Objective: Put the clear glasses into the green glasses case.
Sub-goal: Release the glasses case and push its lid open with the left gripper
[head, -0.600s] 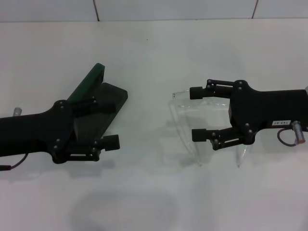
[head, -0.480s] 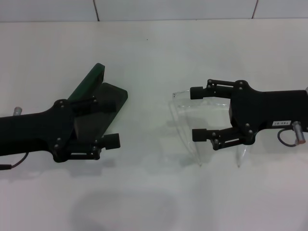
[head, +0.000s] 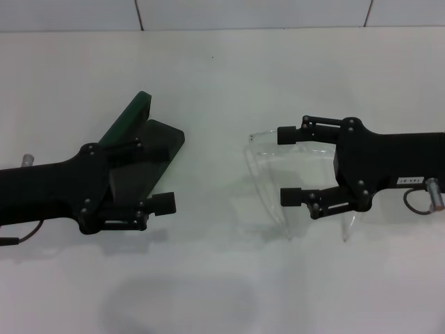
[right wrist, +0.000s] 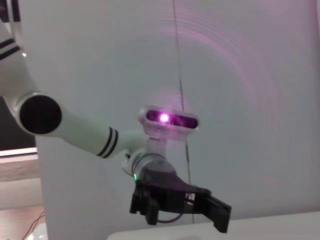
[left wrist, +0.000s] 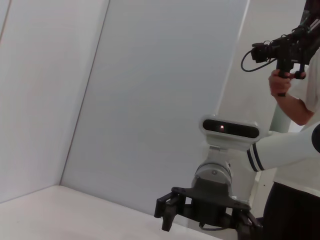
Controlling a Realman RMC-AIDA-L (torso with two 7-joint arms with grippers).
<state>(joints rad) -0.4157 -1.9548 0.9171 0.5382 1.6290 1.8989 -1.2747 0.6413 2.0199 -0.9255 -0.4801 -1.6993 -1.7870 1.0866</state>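
Head view: two pincers over a white tabletop (head: 222, 278)
Right pincer (head: 290, 165) spread above clear glasses (head: 268, 177); left pincer (head: 161, 176) spread over open green glasses case (head: 135, 118)

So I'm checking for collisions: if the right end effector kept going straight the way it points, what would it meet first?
Probably the left end effector, facing the open right end effector at about the same height. It would pass above the clear glasses.

A plain white table (head: 222, 292) filled most of the head view, with a soft grey shadow near its front edge. Behind it ran a white tiled wall (head: 250, 12) with dark grout lines. In the left wrist view, a person (left wrist: 295, 150) in a white shirt stood at the side, holding up a black camera (left wrist: 282, 47) on a handle.
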